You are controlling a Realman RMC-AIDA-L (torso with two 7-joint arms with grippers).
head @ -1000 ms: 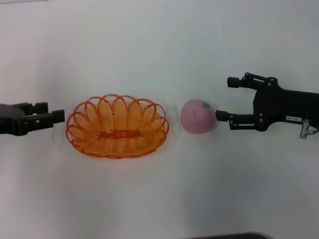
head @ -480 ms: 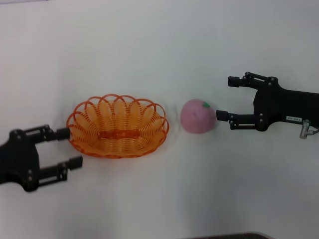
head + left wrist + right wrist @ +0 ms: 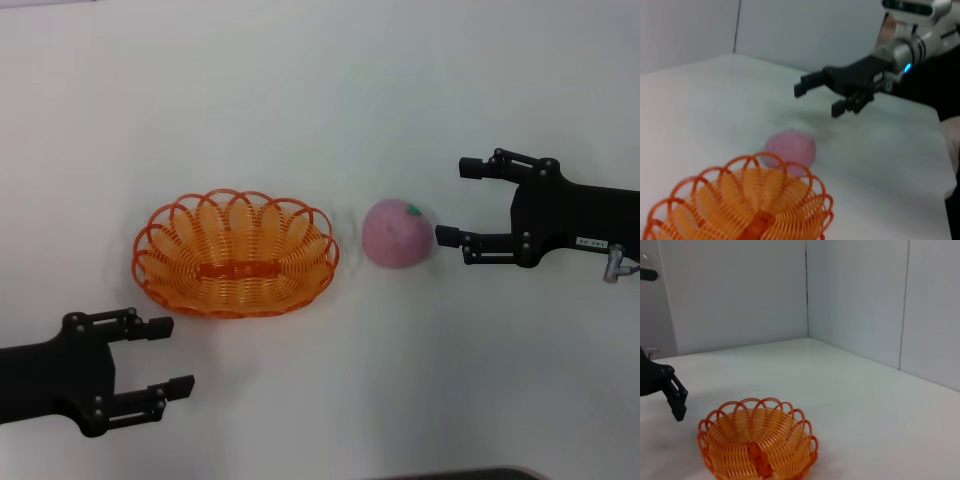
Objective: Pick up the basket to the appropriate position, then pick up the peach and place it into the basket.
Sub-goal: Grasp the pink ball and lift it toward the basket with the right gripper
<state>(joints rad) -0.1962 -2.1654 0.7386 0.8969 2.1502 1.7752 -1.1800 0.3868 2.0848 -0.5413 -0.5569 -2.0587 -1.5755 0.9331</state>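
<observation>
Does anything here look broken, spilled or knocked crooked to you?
Nothing stands out. The basket sits flat and empty on the white table, and the peach rests whole beside it. The left end effector and right end effector are both open and touch neither.

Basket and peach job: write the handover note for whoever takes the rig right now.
Left gripper: open, holding nothing, off the near-left side of the basket, clear of its rim.
Right gripper: open, holding nothing, level with the peach on its right side; its lower finger is almost at the fruit.
Basket sits upright on the white table, with nothing in it. The peach rests on the table just right of the basket, apart from it.
Done: the basket appears to be in position, though I cannot confirm that.
Left: close on the peach, lift it, place it in the basket.
</observation>
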